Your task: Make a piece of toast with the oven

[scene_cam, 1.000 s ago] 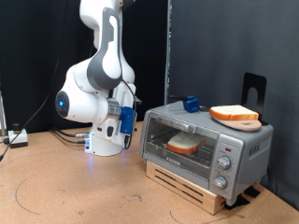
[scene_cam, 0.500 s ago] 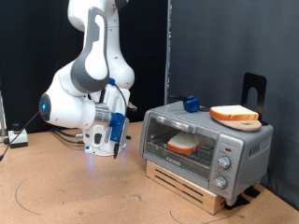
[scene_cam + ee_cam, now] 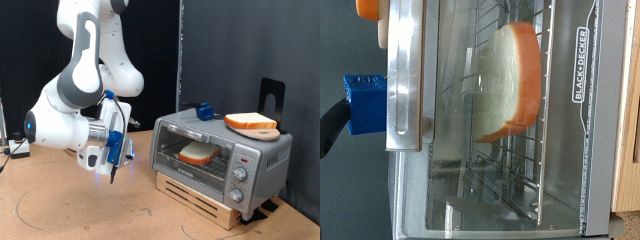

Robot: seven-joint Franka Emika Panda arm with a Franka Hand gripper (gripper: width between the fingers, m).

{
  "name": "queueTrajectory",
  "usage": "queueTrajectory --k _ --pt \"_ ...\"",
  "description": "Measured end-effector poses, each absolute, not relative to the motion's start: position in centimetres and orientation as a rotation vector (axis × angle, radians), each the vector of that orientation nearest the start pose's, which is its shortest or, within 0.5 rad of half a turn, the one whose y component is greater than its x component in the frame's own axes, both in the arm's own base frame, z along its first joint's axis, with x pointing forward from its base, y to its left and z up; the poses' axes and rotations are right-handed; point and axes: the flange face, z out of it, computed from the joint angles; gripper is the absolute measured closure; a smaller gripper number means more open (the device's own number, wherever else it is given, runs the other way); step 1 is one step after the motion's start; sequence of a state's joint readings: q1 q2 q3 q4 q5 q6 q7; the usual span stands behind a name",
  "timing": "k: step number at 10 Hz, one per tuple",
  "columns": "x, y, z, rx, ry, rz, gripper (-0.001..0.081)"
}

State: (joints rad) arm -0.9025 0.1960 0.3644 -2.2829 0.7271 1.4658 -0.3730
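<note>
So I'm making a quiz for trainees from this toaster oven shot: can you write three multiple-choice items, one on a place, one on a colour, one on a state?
1. Where is the pale slice with the orange-tan crust?
A. On the oven's wire rack
B. On the table
C. In the hand

2. What colour is the small object on the oven's top?
A. Red
B. Blue
C. Green

3. How does the oven door stand?
A. Dropped open
B. Removed
C. Closed

Answers: 1 A, the piece of toast shows behind the glass of the oven. 2 B, the blue object sits near the top's back edge. 3 C, the glass door is upright, and the hand hangs apart from it.
</note>
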Motion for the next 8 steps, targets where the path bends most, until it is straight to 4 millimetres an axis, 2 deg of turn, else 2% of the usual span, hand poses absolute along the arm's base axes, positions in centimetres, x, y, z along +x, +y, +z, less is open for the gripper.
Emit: queueTrajectory --k 2,8 --pt "41.3 -14.4 27.2 -1.875 0.486 0.594 -0.0002" --pt "48.6 -11.6 26.9 -1.869 0.345 0.739 -0.0002"
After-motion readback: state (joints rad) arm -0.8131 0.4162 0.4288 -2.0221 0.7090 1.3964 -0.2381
